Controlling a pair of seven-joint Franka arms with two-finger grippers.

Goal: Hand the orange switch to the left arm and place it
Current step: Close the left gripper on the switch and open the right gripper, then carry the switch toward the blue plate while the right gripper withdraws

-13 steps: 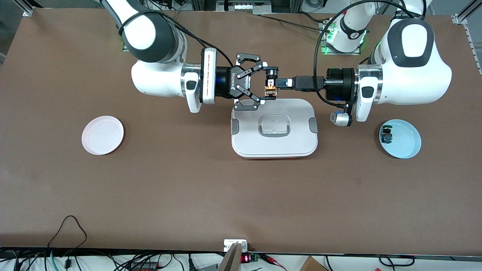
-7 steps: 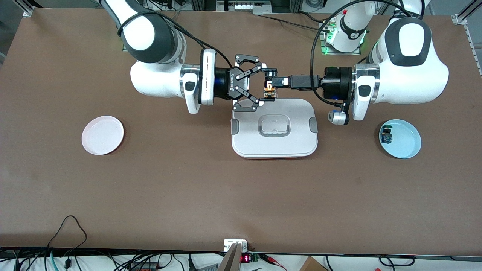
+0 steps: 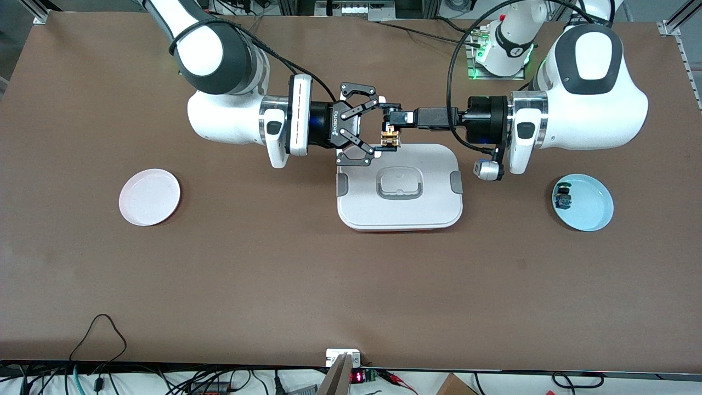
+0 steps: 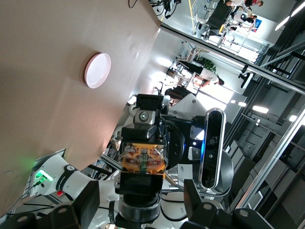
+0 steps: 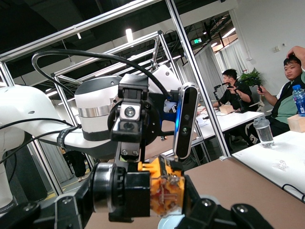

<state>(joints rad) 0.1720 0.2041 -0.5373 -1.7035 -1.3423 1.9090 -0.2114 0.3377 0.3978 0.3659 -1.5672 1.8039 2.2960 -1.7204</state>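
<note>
Above the box's (image 3: 399, 189) edge farthest from the front camera, the right end effector (image 3: 392, 117) clamps the orange switch (image 3: 390, 137), its long axis crosswise to the arms, orange base pointing camera-ward. The left end effector (image 3: 372, 124) gapes wide around it, fingers not touching.

The box (image 3: 400, 186) is sitting mid-table between two plates — one (image 3: 149, 197) toward the right arm's end, one (image 3: 583, 202) toward the left arm's — the former holding a small switch (image 3: 562, 197).
</note>
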